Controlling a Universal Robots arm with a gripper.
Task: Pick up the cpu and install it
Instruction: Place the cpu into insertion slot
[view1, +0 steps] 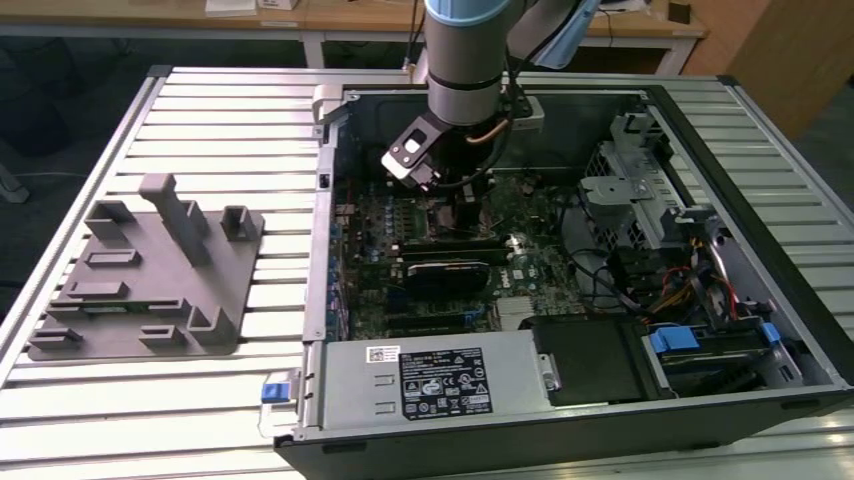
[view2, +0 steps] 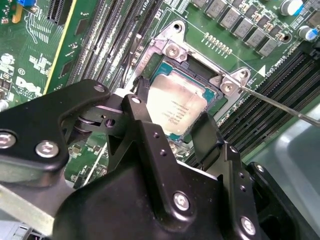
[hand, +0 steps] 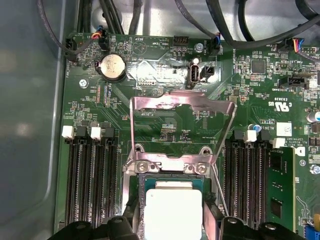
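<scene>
In the exterior view, a grey robot arm (view1: 461, 60) is reaching down into an open computer case (view1: 747, 130) that is lying on a slatted metal table (view1: 200, 110). A grey fixture tray (view1: 134, 300) is sitting on the table at the exterior view's left, well apart from the arm.

In the second wrist view, the black gripper (view2: 173, 107) is hanging over the green motherboard (view2: 30, 55). The cpu (view2: 180, 102), a flat square chip with a shiny silver top, is lying in the socket (view2: 172, 47). The gripper's fingers (view2: 141, 92) are standing apart by more than the chip's width and are on either side of the cpu, not gripping it. A thin metal lever (view2: 280, 105) is running out beside the socket.

In the first wrist view, the cpu (hand: 173, 207) is sitting in the socket between two banks of black memory slots (hand: 90, 185), with the gripper's open fingers on either side of it. The socket's metal load plate (hand: 180, 107) is standing raised, hinged open just beyond the chip. A round coin battery (hand: 112, 66) is sitting farther off on the board.
</scene>
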